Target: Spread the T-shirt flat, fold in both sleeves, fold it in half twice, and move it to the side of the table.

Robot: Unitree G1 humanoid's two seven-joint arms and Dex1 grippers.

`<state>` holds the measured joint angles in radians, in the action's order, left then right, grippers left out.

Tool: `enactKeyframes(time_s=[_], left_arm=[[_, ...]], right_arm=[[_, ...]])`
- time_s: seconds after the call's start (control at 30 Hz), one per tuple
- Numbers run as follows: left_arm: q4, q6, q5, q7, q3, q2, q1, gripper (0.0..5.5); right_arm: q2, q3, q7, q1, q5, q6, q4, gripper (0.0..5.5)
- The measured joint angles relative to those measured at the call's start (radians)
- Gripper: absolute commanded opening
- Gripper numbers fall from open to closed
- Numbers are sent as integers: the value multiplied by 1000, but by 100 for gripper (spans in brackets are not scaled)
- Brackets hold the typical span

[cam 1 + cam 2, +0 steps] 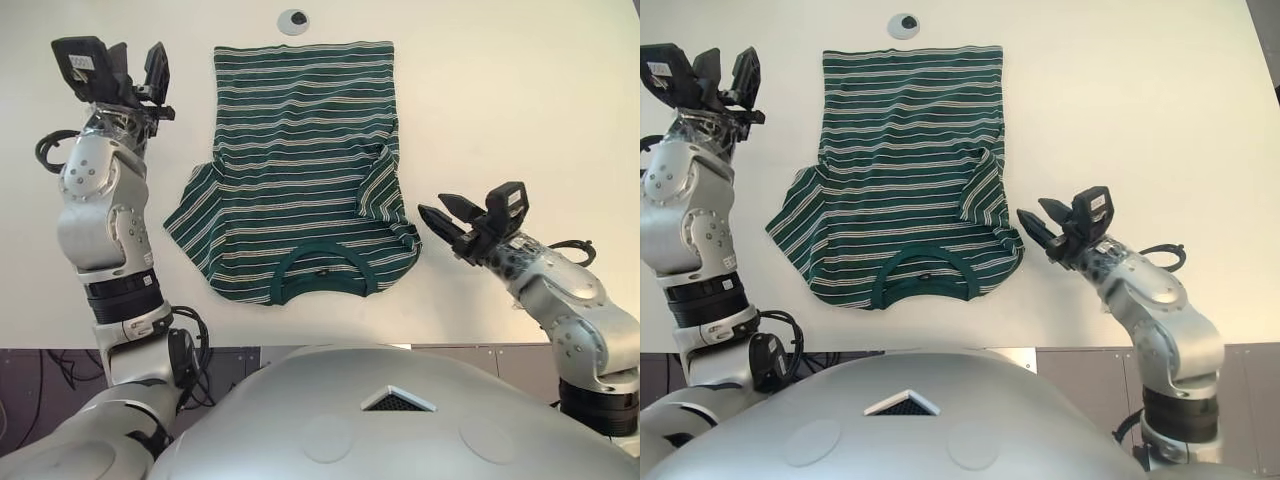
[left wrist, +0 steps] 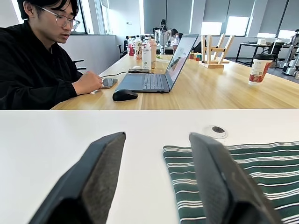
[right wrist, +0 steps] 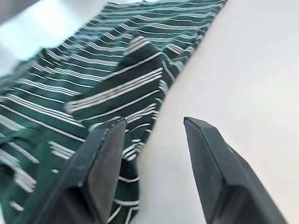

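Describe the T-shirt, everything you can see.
The T-shirt is dark green fabric with thin pale stripes and a green collar. It lies flat on the white table, collar toward the robot, hem far. Its left sleeve is spread out; the right sleeve is folded onto the body. The open right gripper sits beside that shoulder.

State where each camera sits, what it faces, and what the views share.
Left eye view: on the head, looking forward and down at the T-shirt on the table; left gripper and right gripper show.
Right eye view: the head camera's other eye, same scene.
Left wrist view: raised near the T-shirt's far corner, facing a round disc; own fingers show.
Right wrist view: facing the T-shirt's right edge; own fingers show.
All four share the T-shirt.
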<state>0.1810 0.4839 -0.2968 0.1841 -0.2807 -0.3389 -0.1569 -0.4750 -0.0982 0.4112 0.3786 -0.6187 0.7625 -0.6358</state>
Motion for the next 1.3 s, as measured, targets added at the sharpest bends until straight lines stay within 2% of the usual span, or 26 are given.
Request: enactKeyframes(time_s=[0.07, 0.17, 0.37, 0.63, 0.77, 1.07, 1.3], left_arm=[[1, 1, 0, 0, 1, 0, 0, 250], [1, 11, 0, 1, 3, 0, -4, 250], [1, 14, 0, 3, 3, 0, -7, 250], [1, 14, -1, 2, 3, 0, -7, 250], [1, 15, -1, 2, 3, 0, -7, 250], [1, 15, -1, 2, 3, 0, -7, 250], [1, 15, -1, 3, 4, 0, -8, 250]], right_arm=[[-6, 4, 7, 20, -10, 24, -12, 224], [-14, 79, 19, 63, 38, 21, -26, 224], [-11, 98, 21, 90, 62, 15, -21, 133], [32, 38, 19, 87, -49, 69, 11, 2], [35, 18, -1, 83, -52, 72, 20, 2], [40, -40, -3, 67, -134, 75, 28, 157], [31, -9, 13, 102, -80, 53, 73, 157]])
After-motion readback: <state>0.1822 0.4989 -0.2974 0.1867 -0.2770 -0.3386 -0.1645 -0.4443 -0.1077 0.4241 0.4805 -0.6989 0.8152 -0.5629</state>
